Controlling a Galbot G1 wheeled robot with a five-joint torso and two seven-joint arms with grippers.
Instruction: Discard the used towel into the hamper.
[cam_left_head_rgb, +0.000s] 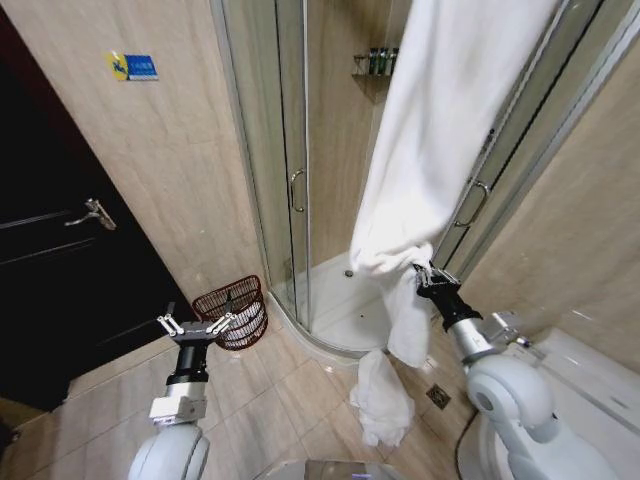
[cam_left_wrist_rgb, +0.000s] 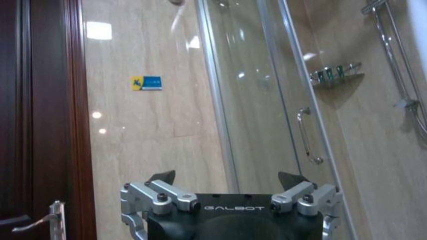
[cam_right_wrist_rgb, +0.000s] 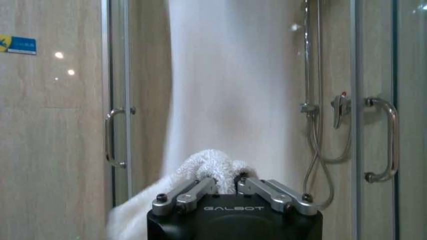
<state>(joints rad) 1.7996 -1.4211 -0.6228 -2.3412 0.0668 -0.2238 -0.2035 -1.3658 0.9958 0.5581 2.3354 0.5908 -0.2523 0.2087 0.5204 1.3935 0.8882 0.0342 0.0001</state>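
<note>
Where the white towel (cam_left_head_rgb: 440, 140) hangs down in front of the glass shower enclosure (cam_left_head_rgb: 290, 150), its bunched lower fold is pinched by the right gripper (cam_left_head_rgb: 428, 274), whose fingers are seen closed tight on the cloth. In the right wrist view the same gripper (cam_right_wrist_rgb: 225, 181) is shown with a wad of terry cloth squeezed up between the two metal fingers (cam_right_wrist_rgb: 193, 192), the rest of the towel (cam_right_wrist_rgb: 227, 75) rising as a broad white sheet behind it. Below the grip, a narrow tail of the towel is seen hanging down to the tiled floor (cam_left_head_rgb: 290, 400), where its end lies crumpled beside the curved shower threshold.

The hamper (cam_left_head_rgb: 232, 311) is found on the floor against the beige wall, in the corner between the dark door (cam_left_head_rgb: 60, 290) and the shower enclosure's glass door, upright and well apart from the towel. The left gripper (cam_left_head_rgb: 195, 324) is held just in front of the hamper, its fingers spread wide and nothing between them; in the left wrist view the left gripper (cam_left_wrist_rgb: 227, 181) is likewise seen open, facing the wall and the glass door handle (cam_left_wrist_rgb: 307, 135).
</note>
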